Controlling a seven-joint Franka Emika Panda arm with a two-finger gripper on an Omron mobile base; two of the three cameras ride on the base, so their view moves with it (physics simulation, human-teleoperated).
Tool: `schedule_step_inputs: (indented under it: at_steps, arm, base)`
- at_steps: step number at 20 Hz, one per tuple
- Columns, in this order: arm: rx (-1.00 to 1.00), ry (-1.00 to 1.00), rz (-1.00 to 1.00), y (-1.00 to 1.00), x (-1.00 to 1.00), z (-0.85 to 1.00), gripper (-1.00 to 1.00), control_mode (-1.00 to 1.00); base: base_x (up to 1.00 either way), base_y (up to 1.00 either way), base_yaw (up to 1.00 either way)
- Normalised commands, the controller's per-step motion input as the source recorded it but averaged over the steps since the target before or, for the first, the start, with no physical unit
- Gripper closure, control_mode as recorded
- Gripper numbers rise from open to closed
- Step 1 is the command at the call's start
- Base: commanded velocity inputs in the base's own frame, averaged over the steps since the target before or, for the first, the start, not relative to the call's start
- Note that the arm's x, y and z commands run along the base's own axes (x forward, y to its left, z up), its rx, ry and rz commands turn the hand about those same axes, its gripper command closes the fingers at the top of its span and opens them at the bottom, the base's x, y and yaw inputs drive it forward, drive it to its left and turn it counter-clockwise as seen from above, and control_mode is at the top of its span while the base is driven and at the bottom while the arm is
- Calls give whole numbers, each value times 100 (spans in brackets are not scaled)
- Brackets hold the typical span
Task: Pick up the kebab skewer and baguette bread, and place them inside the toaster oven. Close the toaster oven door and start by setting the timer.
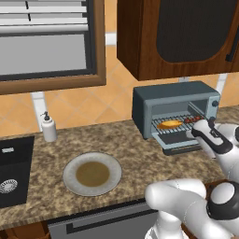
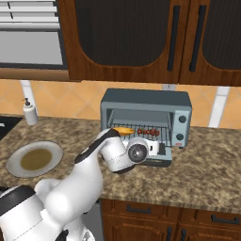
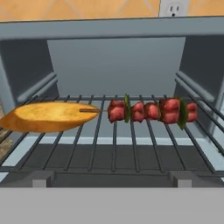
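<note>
A: What is counted in the left base view?
B: One toaster oven (image 1: 175,114) is seen on the table (image 1: 135,154), with its door (image 1: 179,145) dropped open. One golden baguette bread (image 1: 169,124) and one kebab skewer (image 1: 190,120) are laid on the wire rack inside. One plate (image 1: 92,173), one soap dispenser (image 1: 48,127) and one sink (image 1: 14,170) are also counted. The end effector (image 1: 200,128) is held in front of the oven mouth; its fingers are hard to make out.

A: And the right base view?
B: The same oven (image 2: 146,122) is shown below the wooden cabinets (image 2: 150,40). The loaf (image 2: 123,131) is partly hidden by the arm, the skewer (image 2: 148,132) is seen as small red chunks, and the door is largely covered by the wrist.

A: The hand view?
B: The bread (image 3: 50,116) is shown as a tapered orange loaf on the left of the rack, reaching the left edge of the view. The skewer (image 3: 151,110) carries red chunks with green slices, its stick tip touching the loaf. Nothing is gripped; the end effector is spread wide.
</note>
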Motion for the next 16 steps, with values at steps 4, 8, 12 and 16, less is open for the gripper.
schedule_step_inputs:
  at_steps: [4, 8, 12, 16]
  arm:
    - [0, 0, -1, -2, 3, -31, -100, -100]
    - [0, 0, -6, 0, 5, -16, -100, -100]
    - [0, 0, -5, 0, 17, 0, -100, -100]
    - [0, 0, -2, 0, 17, 0, -100, -100]
  base:
    - [0, 0, 0]
    - [0, 0, 0]
    - [0, 0, 0]
    - [0, 0, 0]
